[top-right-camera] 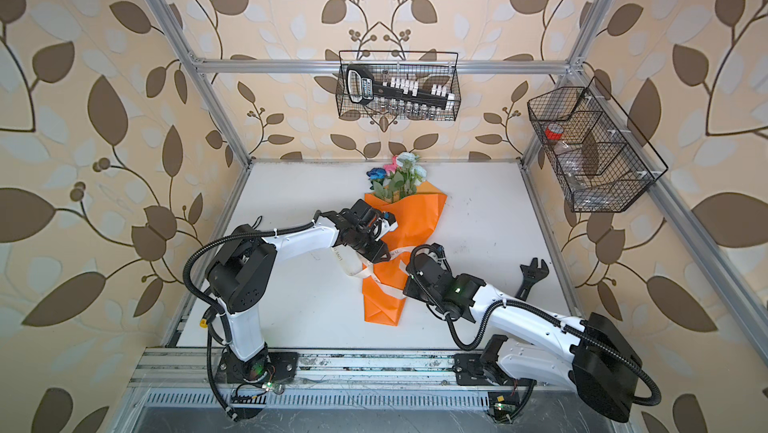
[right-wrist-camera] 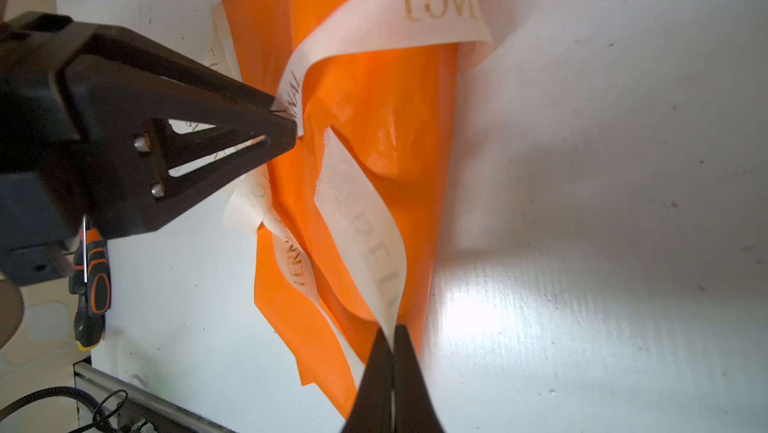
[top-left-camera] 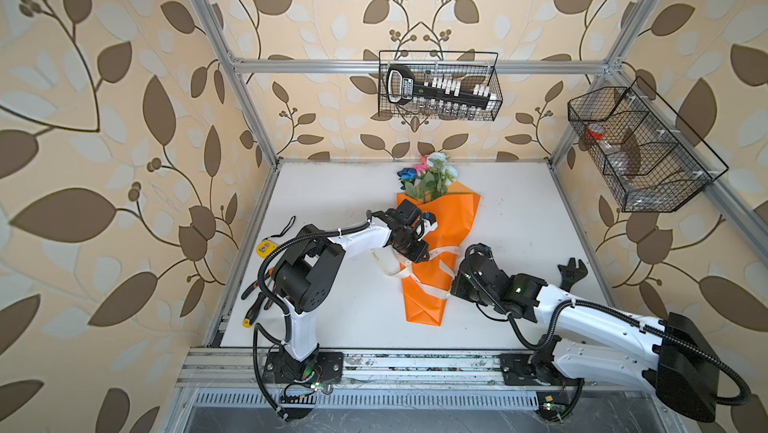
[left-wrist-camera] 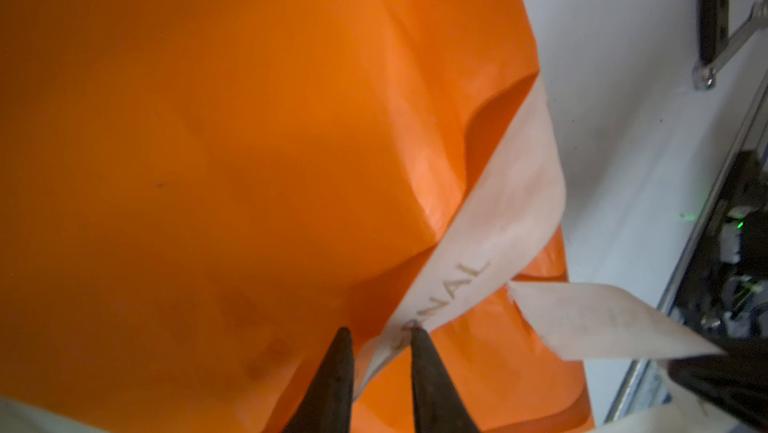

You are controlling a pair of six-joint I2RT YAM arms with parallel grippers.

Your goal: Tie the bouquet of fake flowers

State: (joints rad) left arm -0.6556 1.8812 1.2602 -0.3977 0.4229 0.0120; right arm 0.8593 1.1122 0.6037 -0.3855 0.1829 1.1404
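The bouquet of fake flowers (top-left-camera: 442, 219) (top-right-camera: 415, 219) lies mid-table in both top views, its orange paper cone pointing toward me and its pink, blue and white blooms (top-left-camera: 432, 173) at the far end. A cream lettered ribbon (right-wrist-camera: 361, 219) loops loosely across the cone. My left gripper (left-wrist-camera: 380, 333) (top-left-camera: 424, 258) sits over the cone's left side, its jaws closed to a narrow gap on the ribbon (left-wrist-camera: 498, 210). In the right wrist view its tips pinch the strip. My right gripper (right-wrist-camera: 390, 335) (top-left-camera: 451, 290), at the cone's lower right edge, is shut on the ribbon's other end.
A black adjustable wrench (top-left-camera: 573, 271) lies beyond the right arm's forearm. Orange-handled tools (top-left-camera: 257, 298) and a small yellow item (top-left-camera: 266, 248) sit at the table's left edge. Wire baskets hang on the back frame (top-left-camera: 440, 86) and right frame (top-left-camera: 640, 148).
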